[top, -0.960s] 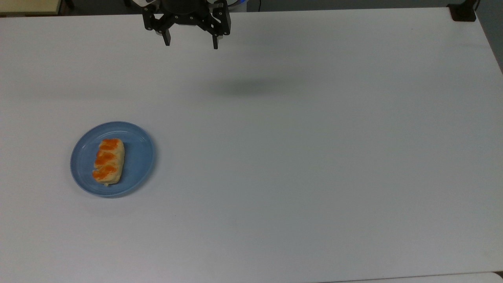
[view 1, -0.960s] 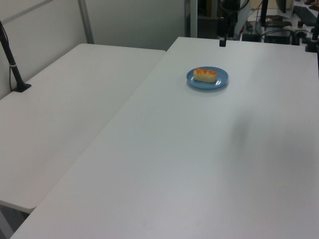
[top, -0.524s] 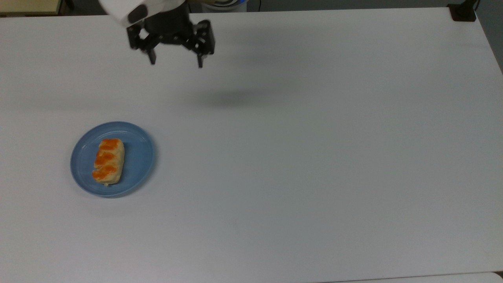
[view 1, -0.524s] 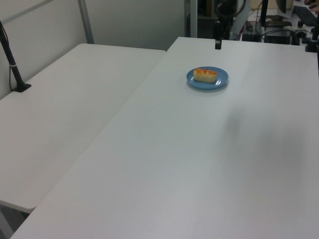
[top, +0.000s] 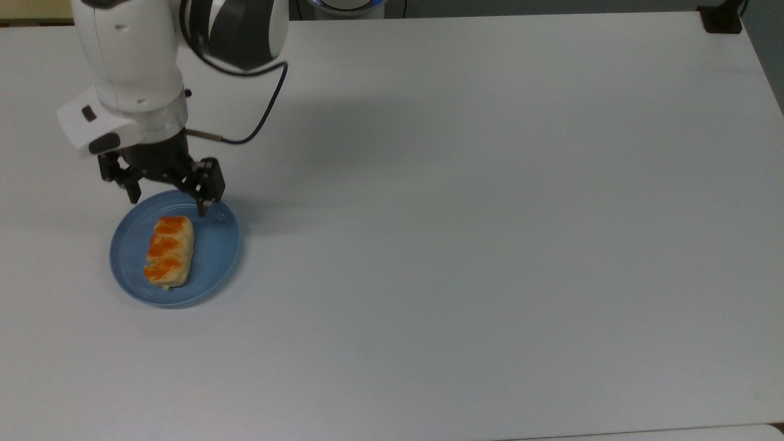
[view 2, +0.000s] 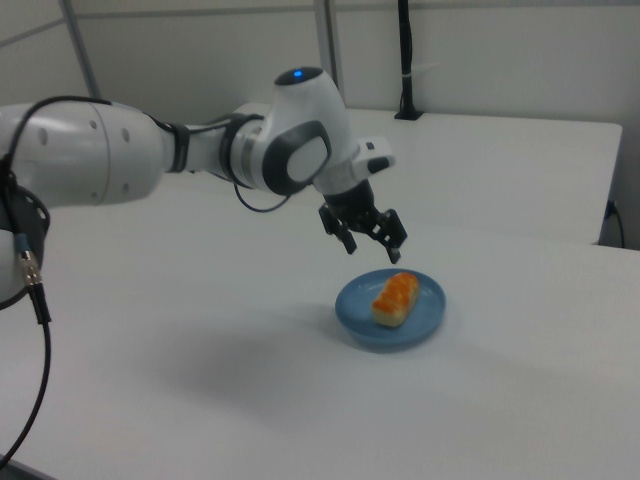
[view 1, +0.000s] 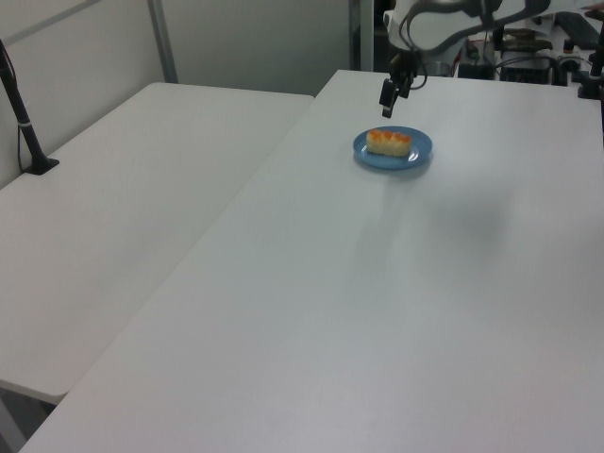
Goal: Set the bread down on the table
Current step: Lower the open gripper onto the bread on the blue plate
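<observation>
The white desk (top: 490, 245) carries a round blue plate (top: 214, 257) near the top view's left side. The white robot arm (top: 131, 67) reaches over the desk and ends in a black claw (top: 167, 207) whose two fingers stand apart and grip nothing. The claw hangs above the plate's far rim, clear of the food in the right view. The bread (top: 169, 250), a small pale bun with orange stripes, lies on the plate, a little toward the top view's left of its middle.
</observation>
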Controlling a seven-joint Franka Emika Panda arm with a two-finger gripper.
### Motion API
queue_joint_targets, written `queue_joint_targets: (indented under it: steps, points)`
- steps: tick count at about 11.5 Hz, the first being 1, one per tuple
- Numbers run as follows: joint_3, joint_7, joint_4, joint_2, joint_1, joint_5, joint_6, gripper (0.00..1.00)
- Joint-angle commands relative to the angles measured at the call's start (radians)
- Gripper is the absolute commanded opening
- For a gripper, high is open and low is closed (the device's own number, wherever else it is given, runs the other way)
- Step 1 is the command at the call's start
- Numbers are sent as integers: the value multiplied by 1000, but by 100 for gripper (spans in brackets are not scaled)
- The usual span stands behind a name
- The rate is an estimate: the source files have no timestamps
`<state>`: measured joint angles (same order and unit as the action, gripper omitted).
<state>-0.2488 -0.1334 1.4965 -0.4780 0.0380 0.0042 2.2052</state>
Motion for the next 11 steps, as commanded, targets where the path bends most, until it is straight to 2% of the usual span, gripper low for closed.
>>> queue_joint_targets:
  steps: [1,3,5,6,7,8,9,11]
  points:
    - [-17,-21,-10,-80,31,3,106,100]
    - [-32,-23,-10,-137,28,-3,142,100]
    - [-32,-20,-10,-178,19,-6,153,91]
    - [-29,-18,-7,-185,16,-12,157,89]
    - [-29,-20,-2,-188,1,-26,157,77]
    - [-29,-20,-2,-188,-4,-26,156,60]
    - [-29,-20,-4,-171,-9,-21,154,49]
    - [-23,-14,-1,-95,-10,-10,137,46]
